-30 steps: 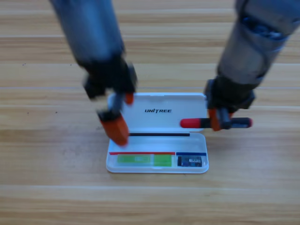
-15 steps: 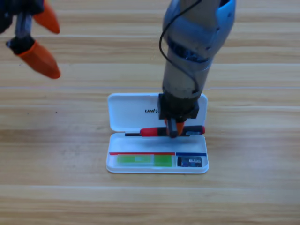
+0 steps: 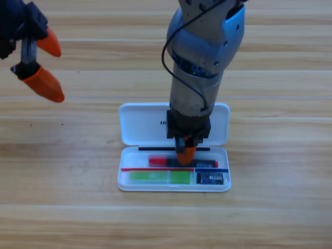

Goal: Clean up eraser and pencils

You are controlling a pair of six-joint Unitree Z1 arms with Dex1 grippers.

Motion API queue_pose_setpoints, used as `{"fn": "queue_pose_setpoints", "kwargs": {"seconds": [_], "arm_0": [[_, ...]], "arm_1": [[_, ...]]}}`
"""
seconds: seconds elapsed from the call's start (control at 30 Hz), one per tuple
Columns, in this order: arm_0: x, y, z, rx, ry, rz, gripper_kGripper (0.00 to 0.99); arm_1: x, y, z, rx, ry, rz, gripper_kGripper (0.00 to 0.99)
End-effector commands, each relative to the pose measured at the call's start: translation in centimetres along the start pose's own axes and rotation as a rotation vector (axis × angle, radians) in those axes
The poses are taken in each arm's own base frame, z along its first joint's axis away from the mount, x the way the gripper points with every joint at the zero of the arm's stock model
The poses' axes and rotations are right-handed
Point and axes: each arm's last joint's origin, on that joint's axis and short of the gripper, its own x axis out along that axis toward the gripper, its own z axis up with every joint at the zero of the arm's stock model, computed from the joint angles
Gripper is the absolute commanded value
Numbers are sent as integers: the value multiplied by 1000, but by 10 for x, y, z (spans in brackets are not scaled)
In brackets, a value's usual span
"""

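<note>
The white case lies open, its lid (image 3: pixel 140 122) flat behind the tray (image 3: pixel 123 182). In the tray's front row lie the green pencil and, to its right, the dark eraser (image 3: pixel 210 179). My right gripper (image 3: pixel 185 154) points straight down over the tray's rear slot, shut on the black pencil with the red cap (image 3: pixel 158 161). This pencil lies level along that slot, and its black end (image 3: pixel 208 164) shows to the right of the jaws. My left gripper (image 3: pixel 60 75) waits open at the upper left, holding nothing.
The right arm (image 3: pixel 202 57) rises from the case toward the top edge and covers the lid's middle. Bare wooden table (image 3: pixel 280 171) surrounds the case on all sides.
The right gripper has lowered the black pencil from above the hinge into the tray's rear slot. The left gripper has moved up and away from the case to the upper left.
</note>
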Motion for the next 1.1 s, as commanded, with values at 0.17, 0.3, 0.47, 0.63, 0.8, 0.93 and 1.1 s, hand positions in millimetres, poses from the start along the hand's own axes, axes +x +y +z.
{"fn": "queue_pose_setpoints", "kwargs": {"seconds": [0.17, 0.3, 0.47, 0.63, 0.8, 0.93, 1.1], "arm_0": [[16, 5, -7, -15, 26, -33, 990], [14, 5, -7, -16, 21, -29, 990], [2, 22, 8, -22, -32, 27, 989], [19, 62, 36, -35, -86, 43, 939], [60, 96, 61, -39, -116, 27, 815], [97, 114, 70, -41, -126, -6, 558], [128, 122, 71, -40, -114, -28, 262]], "arm_1": [[-94, 31, -22, 17, -147, -13, 983], [-158, 56, -54, 51, -291, -2, 983], [-202, 74, -97, 152, -469, -13, 983], [-231, 105, -137, 205, -616, -84, 985], [-245, 132, -164, 216, -718, -91, 985], [-239, 139, -170, 219, -743, -92, 986], [-226, 139, -169, 223, -743, -76, 986]]}}
